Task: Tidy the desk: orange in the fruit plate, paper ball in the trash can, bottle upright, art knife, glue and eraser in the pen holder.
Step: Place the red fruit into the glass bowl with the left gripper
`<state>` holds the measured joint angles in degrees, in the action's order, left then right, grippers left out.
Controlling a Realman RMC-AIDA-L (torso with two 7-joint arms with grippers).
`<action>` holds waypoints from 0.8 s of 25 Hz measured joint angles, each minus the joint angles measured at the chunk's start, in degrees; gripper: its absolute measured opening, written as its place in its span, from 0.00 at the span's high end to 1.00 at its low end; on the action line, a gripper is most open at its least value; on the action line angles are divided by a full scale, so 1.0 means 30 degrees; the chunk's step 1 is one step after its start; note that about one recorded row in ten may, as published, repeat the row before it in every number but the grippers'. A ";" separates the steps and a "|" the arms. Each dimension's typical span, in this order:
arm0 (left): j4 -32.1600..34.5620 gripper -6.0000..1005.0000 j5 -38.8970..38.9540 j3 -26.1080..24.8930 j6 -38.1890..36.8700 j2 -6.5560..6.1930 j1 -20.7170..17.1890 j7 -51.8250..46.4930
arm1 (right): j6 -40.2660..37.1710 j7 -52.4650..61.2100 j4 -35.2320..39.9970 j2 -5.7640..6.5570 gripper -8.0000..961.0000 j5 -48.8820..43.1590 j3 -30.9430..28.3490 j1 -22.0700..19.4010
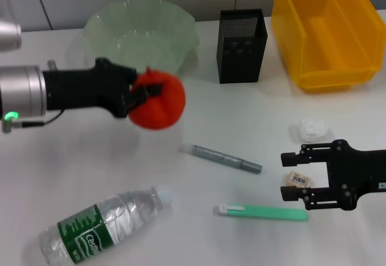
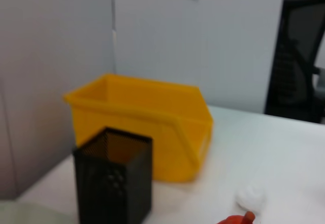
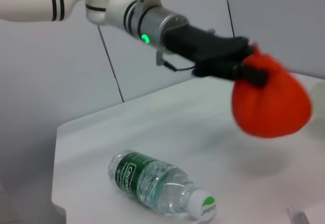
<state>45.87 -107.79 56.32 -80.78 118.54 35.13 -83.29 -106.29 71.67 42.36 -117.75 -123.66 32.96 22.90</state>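
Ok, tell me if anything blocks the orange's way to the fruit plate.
Nothing visible does. The left hand holds the orange above the table, just in front of the green fruit plate, with only bare space between them.

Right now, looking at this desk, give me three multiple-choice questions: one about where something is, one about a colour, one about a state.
1. Where is the orange?
A. In the plate
B. Held off the table by the left gripper
C. Lying by the bottle

2. What colour is the bin?
A. Yellow
B. Blue
C. Black

3. How is the bottle?
A. Upright
B. Lying on its side
C. Inside the bin

Answers:
1 B: the left gripper is clamped on the orange, in the air in front of the plate.
2 A: the bin's walls are plainly yellow.
3 B: the bottle lies flat on the table, cap on.

The right gripper is open, well above the eraser.
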 joint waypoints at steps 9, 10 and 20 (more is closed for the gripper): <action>-0.0697 0.89 0.0794 0.0768 0.5506 0.0168 0.1912 -0.1333 | 0.0014 -0.0093 0.0000 -0.0139 0.31 0.0001 0.0145 0.0184; -0.0714 0.90 0.0807 0.0949 0.6175 0.0176 0.2088 -0.1489 | 0.0014 -0.0103 0.0000 -0.0155 0.31 0.0001 0.0167 0.0192; -0.1105 0.94 0.0882 0.2986 1.2656 0.0201 0.3274 -0.3496 | 0.0012 -0.0140 -0.0029 -0.0356 0.31 -0.0066 0.0175 0.0251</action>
<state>42.55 -105.14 65.28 -42.81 119.15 44.95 -93.78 -106.26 71.25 42.27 -118.82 -123.85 33.48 23.65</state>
